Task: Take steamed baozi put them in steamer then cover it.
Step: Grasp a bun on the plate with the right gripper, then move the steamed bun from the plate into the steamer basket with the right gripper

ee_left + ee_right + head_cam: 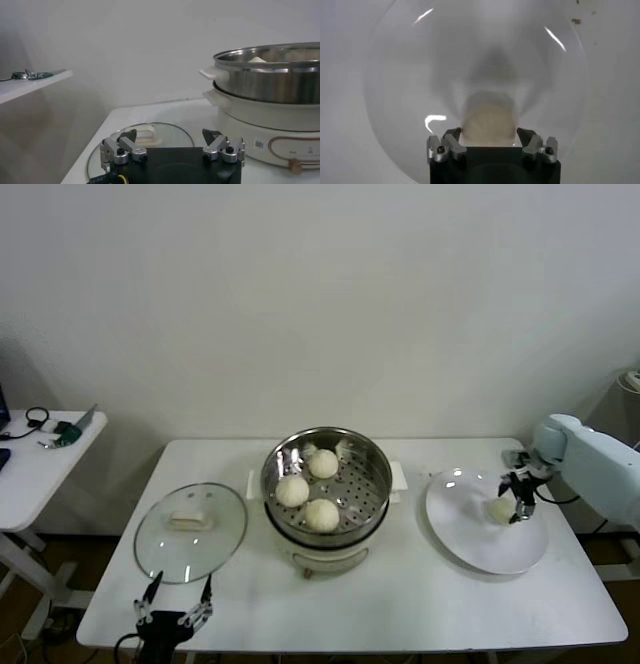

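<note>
The steel steamer (376, 468) stands at the table's middle with three baozi (322, 463) on its perforated tray. A fourth baozi (499, 509) lies on the white plate (485, 552) at the right. My right gripper (516, 504) is down on the plate, its fingers open on both sides of that baozi (489, 117). The glass cover (190, 534) with its cream handle lies flat on the table left of the steamer. My left gripper (176, 608) is open and empty at the table's front edge, just before the cover (150, 131).
A white side table (40, 454) with small items stands off to the left. In the left wrist view the steamer (270, 75) rises to the right of the cover. A wall runs behind the table.
</note>
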